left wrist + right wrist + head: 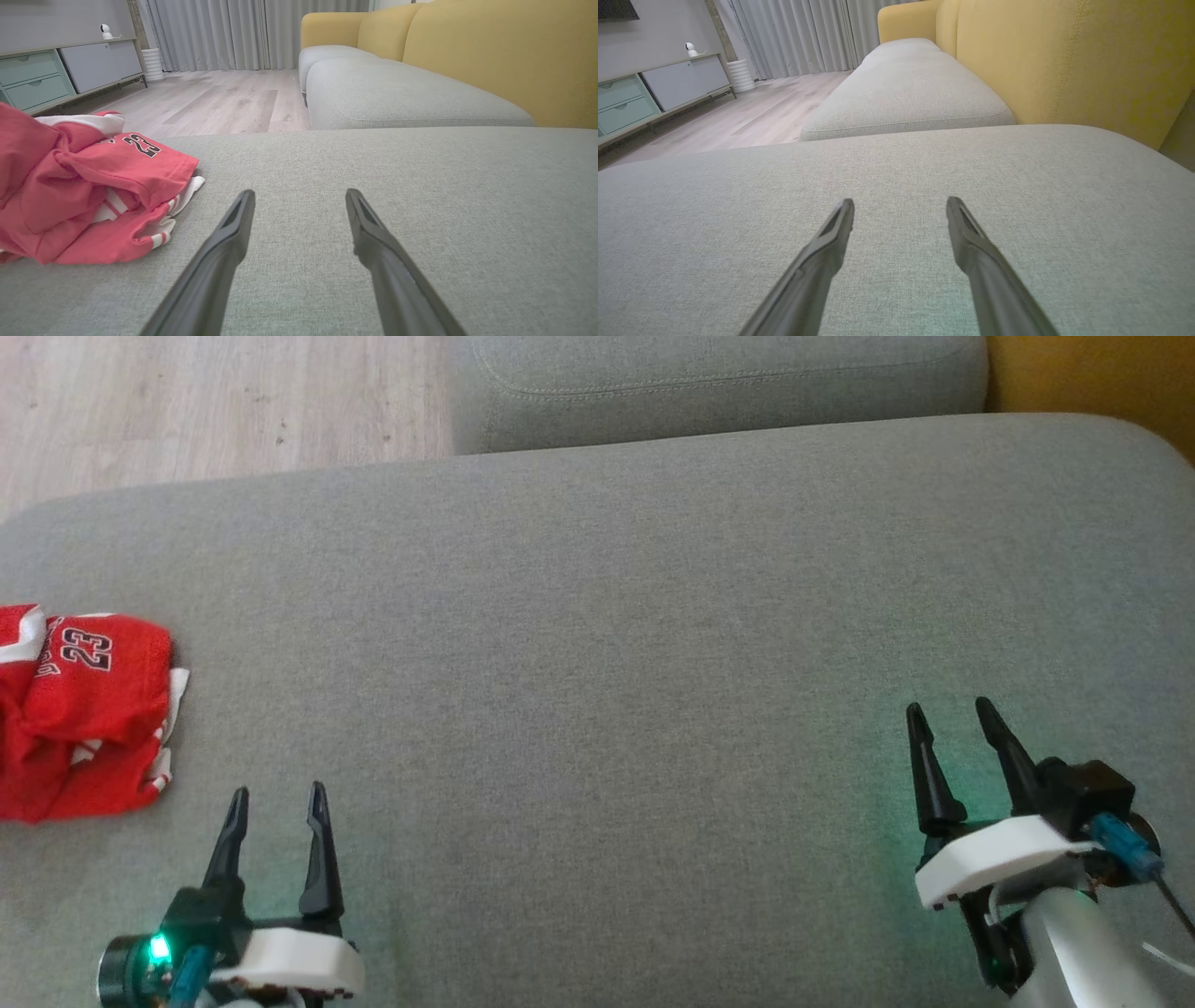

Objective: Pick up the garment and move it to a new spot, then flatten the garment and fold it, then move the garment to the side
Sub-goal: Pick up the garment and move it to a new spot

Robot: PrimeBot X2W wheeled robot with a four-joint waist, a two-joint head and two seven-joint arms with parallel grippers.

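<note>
Garment (84, 709) lies crumpled on the grey cushion (597, 616) near your left gripper (279, 789); it and your right gripper (949, 705) show jaws spread, empty

**Soft even light with a green tint**

The light is even and soft, with almost no shadows on the grey cushion (597, 616). A green glow lies on the fabric near the right gripper (948, 704), and a small green lamp (159, 948) shines by the left gripper (279, 788). The head view is slightly grainy. In the wrist views the fingers (215, 280) blur toward the bottom edge.
</note>
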